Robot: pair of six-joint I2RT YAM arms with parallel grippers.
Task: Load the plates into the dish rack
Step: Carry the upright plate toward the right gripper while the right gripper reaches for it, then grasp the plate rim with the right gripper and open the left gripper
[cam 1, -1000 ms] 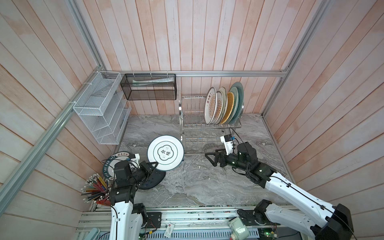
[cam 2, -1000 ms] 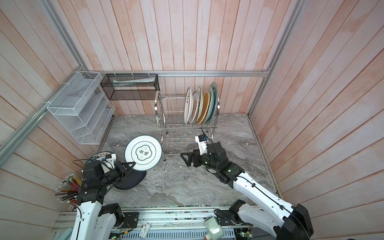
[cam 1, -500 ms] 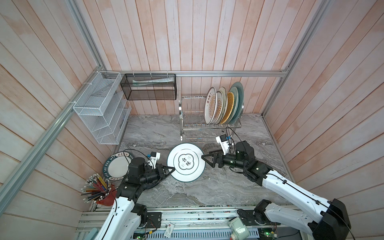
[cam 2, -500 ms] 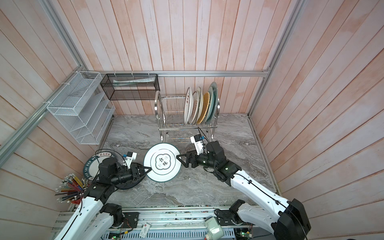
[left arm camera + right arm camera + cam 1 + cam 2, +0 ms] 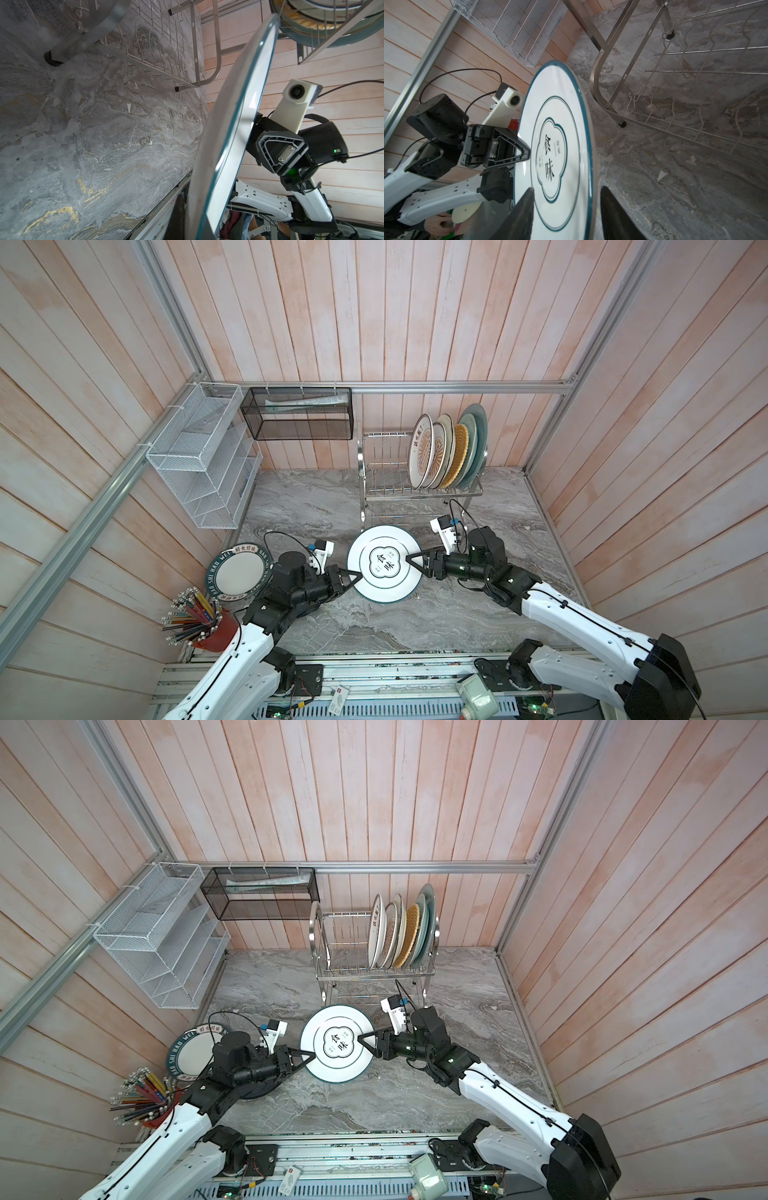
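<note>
The grey marbled counter fills the lower middle of both top views. At its back, right of centre, stands the shiny two-tier steel wire dish rack. Six upright plates crowd the right end of its upper tier, and the pegs to their left are free.

Below the rack in frame, a white round plate with a green ring and dark lettering hangs clear of the counter between the two arms. The left gripper has its fingers clamped on the plate's left rim, so the opposite rim is free for the right gripper. This looks like a handover, since the right arm sits nearer the rack.

In the right wrist view the right fingers straddle the rim, one over the face and one behind (whether they actually pinch it, I cannot tell). A dark-rimmed lettered plate waits at lower left.
</note>
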